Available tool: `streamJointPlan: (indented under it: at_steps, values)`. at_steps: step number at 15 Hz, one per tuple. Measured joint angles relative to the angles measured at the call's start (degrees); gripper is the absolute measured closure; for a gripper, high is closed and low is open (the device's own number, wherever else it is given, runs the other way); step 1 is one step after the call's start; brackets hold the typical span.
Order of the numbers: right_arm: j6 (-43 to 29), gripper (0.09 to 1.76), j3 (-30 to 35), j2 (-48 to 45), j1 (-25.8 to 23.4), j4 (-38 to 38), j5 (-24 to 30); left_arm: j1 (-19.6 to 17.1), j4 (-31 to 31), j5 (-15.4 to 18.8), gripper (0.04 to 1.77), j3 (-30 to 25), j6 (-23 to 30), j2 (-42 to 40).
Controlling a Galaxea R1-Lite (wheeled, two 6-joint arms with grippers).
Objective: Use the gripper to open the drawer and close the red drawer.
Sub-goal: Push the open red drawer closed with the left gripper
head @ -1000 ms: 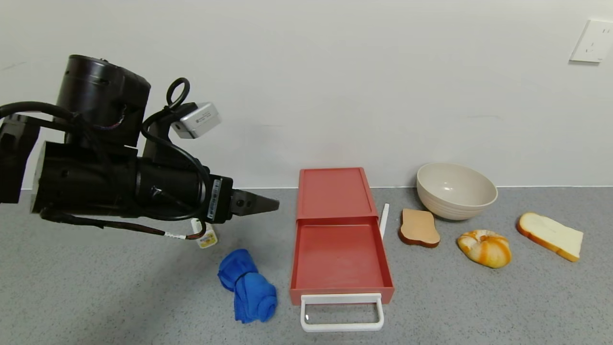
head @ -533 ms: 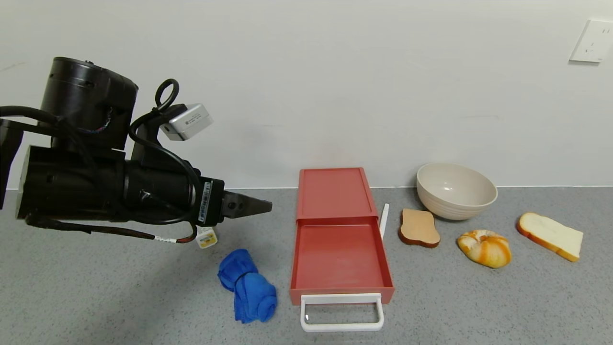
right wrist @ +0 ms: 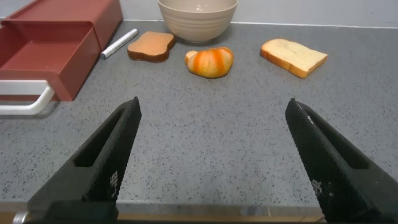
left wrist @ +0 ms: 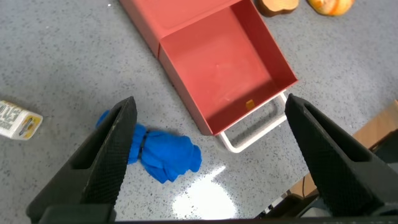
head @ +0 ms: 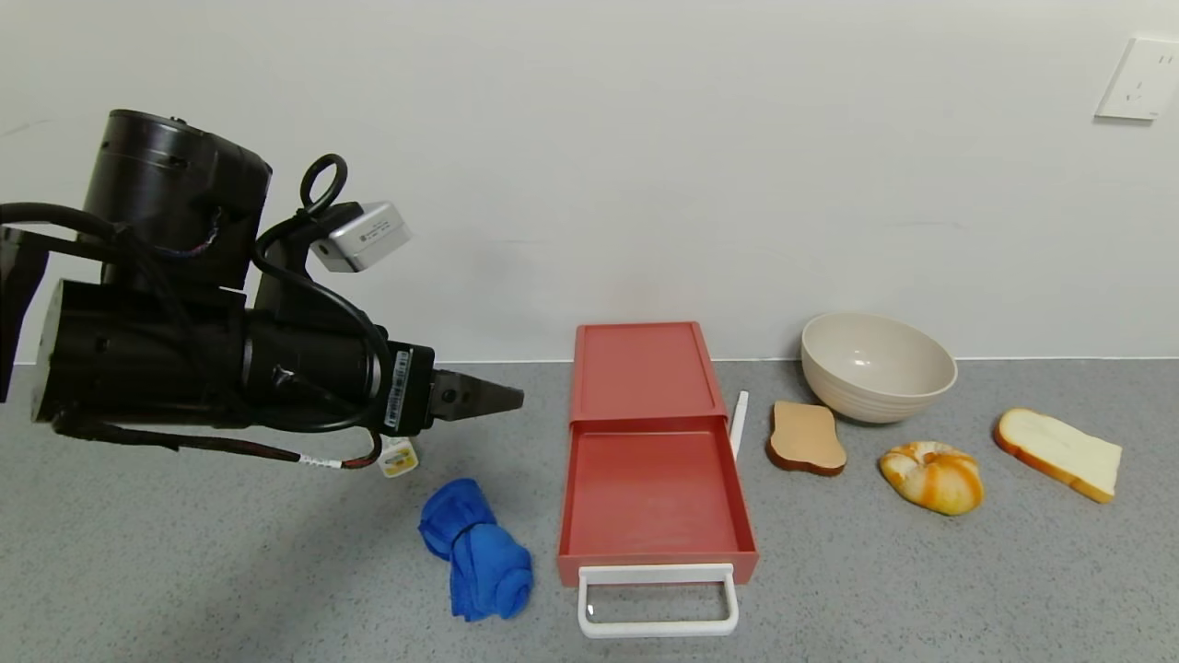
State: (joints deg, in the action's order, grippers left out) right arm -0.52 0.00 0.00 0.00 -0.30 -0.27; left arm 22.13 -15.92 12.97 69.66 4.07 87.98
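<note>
While the red drawer (head: 643, 370) sits by the wall with its tray (head: 654, 497) out and white handle (head: 658, 600) toward me, my left gripper (head: 516, 398) has drifted slightly away from it over the last second and now hangs well above the table, fingers spread, grasping nothing. Opening looks done, so I judge closing comes next: I must come back down to the handle and push. My right gripper (right wrist: 211, 106) idles, also spread
</note>
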Motion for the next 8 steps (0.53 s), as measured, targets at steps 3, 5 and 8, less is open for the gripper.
streamJointPlan:
  at_steps: [3, 5, 8]
  values:
    - [0.0, 0.14, 0.0, 0.0, 0.0, 0.0, 0.0, 3.5, -1.9, -8.4, 0.09, 1.1, 4.6, 0.4]
    - [0.0, 0.14, 0.0, 0.0, 0.0, 0.0, 0.0, 7.9, -7.0, -14.3, 0.09, 3.5, 10.8, 1.3]
    - [0.0, 0.14, 0.0, 0.0, 0.0, 0.0, 0.0, 13.7, -16.4, -21.2, 0.09, 9.7, 20.3, 4.2]
